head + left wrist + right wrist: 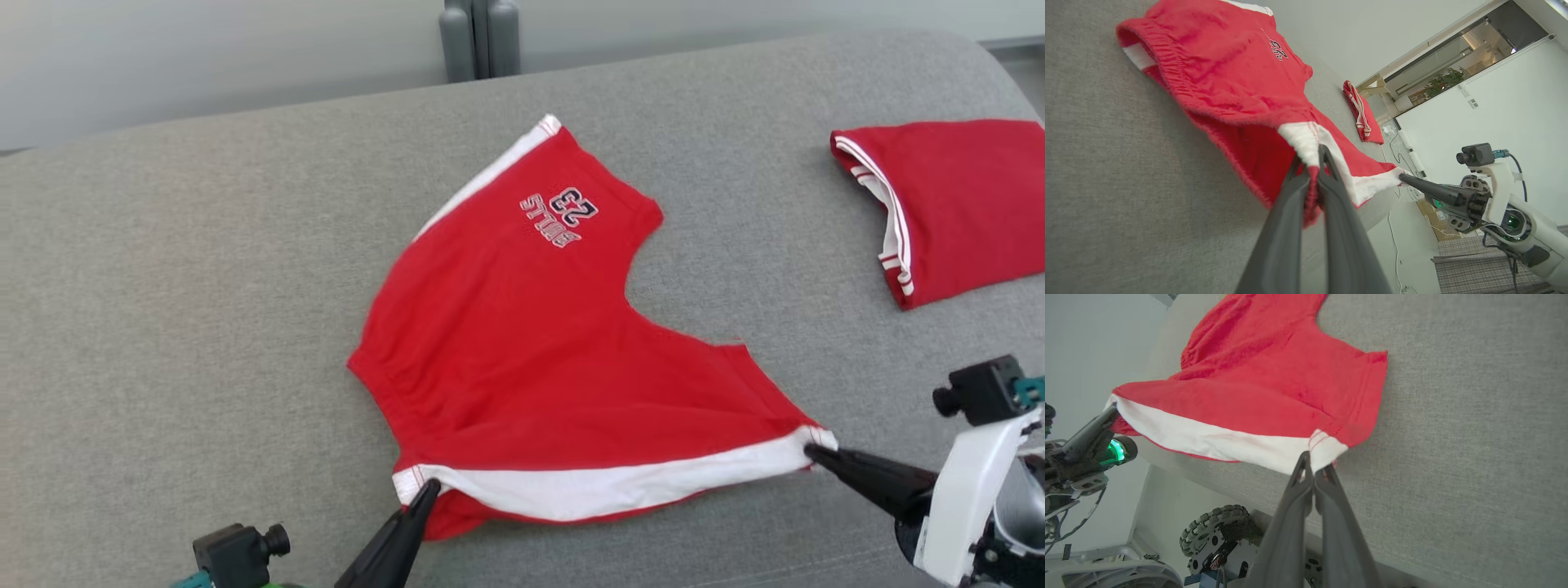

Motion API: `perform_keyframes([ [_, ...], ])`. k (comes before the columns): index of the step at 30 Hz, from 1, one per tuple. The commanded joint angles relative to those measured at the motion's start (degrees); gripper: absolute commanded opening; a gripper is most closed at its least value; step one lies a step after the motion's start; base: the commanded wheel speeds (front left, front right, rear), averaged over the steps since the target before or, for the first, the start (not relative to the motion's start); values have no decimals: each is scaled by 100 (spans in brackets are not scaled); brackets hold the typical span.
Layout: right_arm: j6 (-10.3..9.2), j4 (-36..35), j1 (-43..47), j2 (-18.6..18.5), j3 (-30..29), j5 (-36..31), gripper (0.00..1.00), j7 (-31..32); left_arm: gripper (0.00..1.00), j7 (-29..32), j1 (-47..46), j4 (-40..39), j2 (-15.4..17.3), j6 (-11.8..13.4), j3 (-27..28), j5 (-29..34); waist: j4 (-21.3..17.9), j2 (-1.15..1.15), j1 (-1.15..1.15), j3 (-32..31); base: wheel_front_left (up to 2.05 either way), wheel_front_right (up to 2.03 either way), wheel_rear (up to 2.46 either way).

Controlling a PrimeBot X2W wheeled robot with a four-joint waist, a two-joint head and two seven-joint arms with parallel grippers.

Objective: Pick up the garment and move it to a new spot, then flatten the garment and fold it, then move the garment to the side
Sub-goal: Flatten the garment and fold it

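Left gripper: pinching stripe end of red, white-striped jersey shorts.
Right gripper: clamped on other end.
Risk: shallow bites at tips, cloth slipping under tension.

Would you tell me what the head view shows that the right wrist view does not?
Head view: a folded red garment at the right and the number print. Right wrist view: a treaded wheel beyond the grey surface. Both: the red shorts, with the left gripper and right gripper each shut on an end of the white band.
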Motion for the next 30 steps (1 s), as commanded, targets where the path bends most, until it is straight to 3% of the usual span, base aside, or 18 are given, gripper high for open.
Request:
perform_keyframes([
  [1,0,-222,33,36,-228,19,0,-90,0,3,87,-102,26,-27,79,-88,161,0,1,-135,0,0,0],
  [4,0,-275,79,23,-647,-322,0,-143,0,3,24,-167,-168,-27,337,-134,304,0,1,-120,0,0,0],
  [8,0,-168,-388,370,-992,-653,0,81,0,2,-255,-20,-590,-27,772,-29,454,0,1,-49,0,0,0],
  [11,0,77,-962,696,-1036,-896,0,253,0,2,-612,184,-825,-27,773,45,581,0,1,61,0,0,0],
  [21,0,1720,-3118,1549,-685,-1959,0,270,0,4,-1887,1369,-1602,-28,807,233,1164,0,1,699,0,0,0],
  [30,0,3093,-4406,1878,-280,-2610,0,-116,0,3,-2489,2054,-2228,-27,983,483,1643,0,1,1338,0,0,0],
])
